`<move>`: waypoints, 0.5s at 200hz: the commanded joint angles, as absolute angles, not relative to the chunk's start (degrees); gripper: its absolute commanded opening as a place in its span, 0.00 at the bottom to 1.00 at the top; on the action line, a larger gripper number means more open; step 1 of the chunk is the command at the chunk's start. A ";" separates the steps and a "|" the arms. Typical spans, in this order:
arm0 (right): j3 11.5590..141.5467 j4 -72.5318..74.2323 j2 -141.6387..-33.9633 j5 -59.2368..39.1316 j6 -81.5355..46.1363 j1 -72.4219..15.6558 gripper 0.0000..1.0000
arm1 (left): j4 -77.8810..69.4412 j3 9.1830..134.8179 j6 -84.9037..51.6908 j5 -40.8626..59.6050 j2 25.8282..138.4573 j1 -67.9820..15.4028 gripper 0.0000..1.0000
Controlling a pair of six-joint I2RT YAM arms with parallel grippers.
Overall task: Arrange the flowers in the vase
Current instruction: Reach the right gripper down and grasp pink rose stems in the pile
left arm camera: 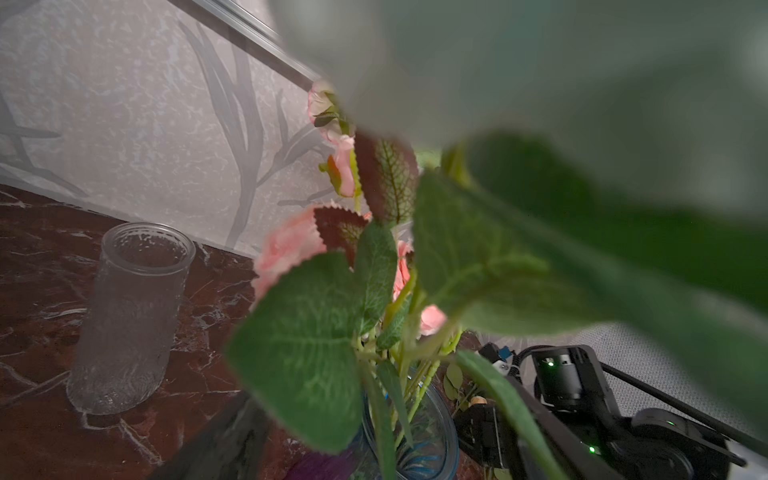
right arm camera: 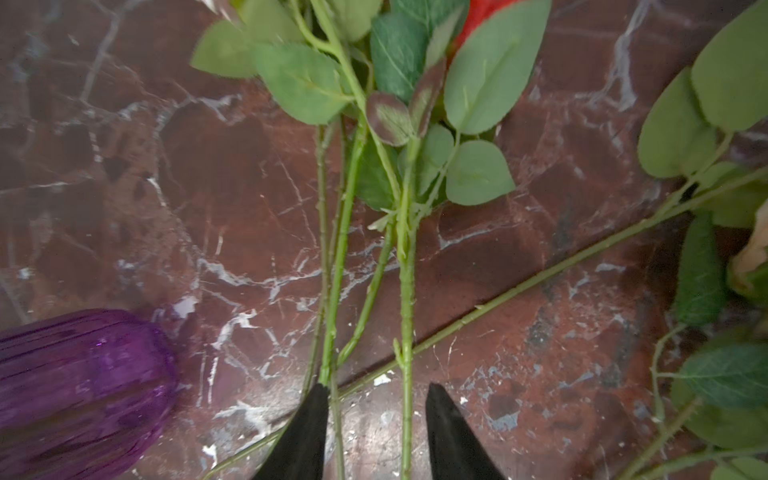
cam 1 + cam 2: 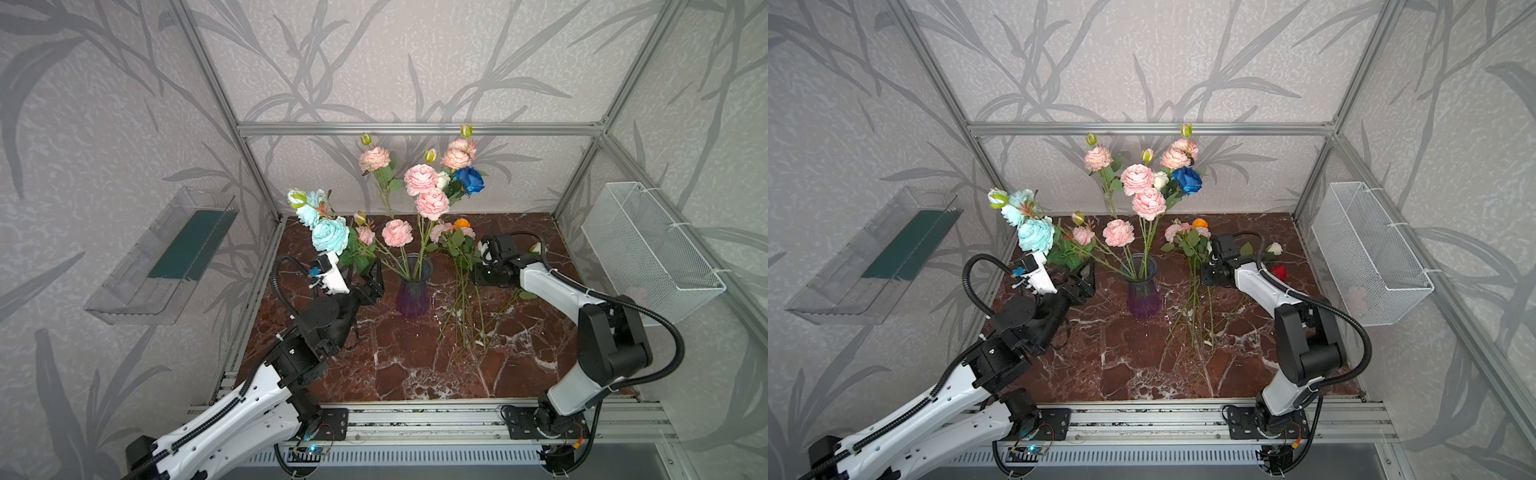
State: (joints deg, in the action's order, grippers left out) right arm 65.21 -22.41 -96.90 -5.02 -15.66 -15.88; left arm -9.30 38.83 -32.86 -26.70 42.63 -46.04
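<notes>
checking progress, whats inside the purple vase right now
Green stems of several pink flowers stand in the purple vase; its tinted lower body hides the stem ends.

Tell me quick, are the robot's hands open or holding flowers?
Left gripper: open, not holding a flower.
Right gripper: open, a green stem between its jaws, not pinched.

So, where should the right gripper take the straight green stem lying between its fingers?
Take the bare lower stem, below its leaves, from above with the fingers across it. It lies flat on the marble table, leafless there but close to other stems.
</notes>
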 commanded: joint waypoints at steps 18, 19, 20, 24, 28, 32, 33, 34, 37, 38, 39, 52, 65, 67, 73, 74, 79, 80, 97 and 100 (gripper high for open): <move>66.89 -24.73 -100.83 -5.84 -15.28 -14.64 0.40 | -8.84 39.46 -35.01 -25.01 43.63 -46.85 0.85; 66.84 -24.67 -100.91 -5.91 -15.33 -14.57 0.40 | -8.81 39.46 -35.04 -24.99 43.61 -46.85 0.85; 66.82 -24.68 -100.99 -5.94 -15.31 -14.54 0.40 | -8.80 39.46 -35.01 -25.02 43.65 -46.85 0.85; 66.64 -24.61 -101.34 -6.10 -15.38 -14.36 0.40 | -8.75 39.55 -34.99 -24.88 43.68 -46.85 0.85; 66.50 -24.52 -101.70 -6.21 -15.46 -14.26 0.40 | -8.68 39.61 -35.01 -24.79 43.60 -46.85 0.85; 66.29 -24.44 -102.00 -6.36 -15.47 -14.17 0.40 | -8.55 39.67 -34.98 -24.71 43.52 -46.88 0.85; 66.32 -24.44 -102.11 -6.35 -15.47 -14.16 0.40 | -8.58 39.70 -34.98 -24.71 43.51 -46.91 0.85; 66.25 -24.43 -102.21 -6.34 -15.47 -14.16 0.40 | -8.55 39.71 -34.98 -24.70 43.47 -46.92 0.85; 66.21 -24.43 -102.36 -6.37 -15.55 -14.09 0.39 | -8.53 39.76 -34.98 -24.65 43.36 -46.93 0.85; 66.15 -24.39 -102.38 -6.39 -15.55 -14.07 0.39 | -8.53 39.79 -34.94 -24.63 43.34 -46.93 0.85; 66.12 -24.41 -102.47 -6.32 -15.60 -14.07 0.39 | -8.53 39.80 -34.91 -24.66 43.25 -46.93 0.85; 66.02 -24.41 -103.05 -6.39 -15.70 -13.98 0.37 | -8.67 39.73 -34.80 -24.78 42.59 -46.94 0.85; 66.07 -24.24 -103.24 -6.44 -15.76 -13.97 0.34 | -8.88 39.59 -34.46 -25.11 41.99 -46.95 0.85; 66.02 -24.16 -103.26 -6.47 -15.78 -13.97 0.34 | -8.88 39.63 -34.39 -25.17 41.90 -46.94 0.85; 66.14 -24.09 -103.32 -6.33 -15.86 -13.97 0.32 | -8.87 39.63 -34.37 -25.31 41.79 -46.93 0.85; 66.12 -24.08 -103.34 -6.33 -15.89 -13.97 0.32 | -8.87 39.63 -34.37 -25.36 41.77 -46.93 0.85; 66.18 -23.93 -103.42 -6.42 -16.03 -13.89 0.30 | -8.88 39.64 -34.37 -25.39 41.68 -46.98 0.85; 66.14 -23.92 -103.44 -6.42 -16.01 -13.89 0.29 | -8.88 39.64 -34.37 -25.40 41.67 -46.96 0.85; 66.30 -23.60 -103.87 -6.77 -16.15 -13.84 0.23 | -8.94 39.70 -34.40 -24.92 41.66 -47.02 0.85; 66.34 -23.64 -104.03 -6.81 -16.17 -13.80 0.21 | -8.94 39.72 -34.45 -24.83 41.66 -47.02 0.85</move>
State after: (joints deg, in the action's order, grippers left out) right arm 65.82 -23.20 -103.26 -5.98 -15.81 -14.13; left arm -8.58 38.83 -33.63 -24.91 42.24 -46.76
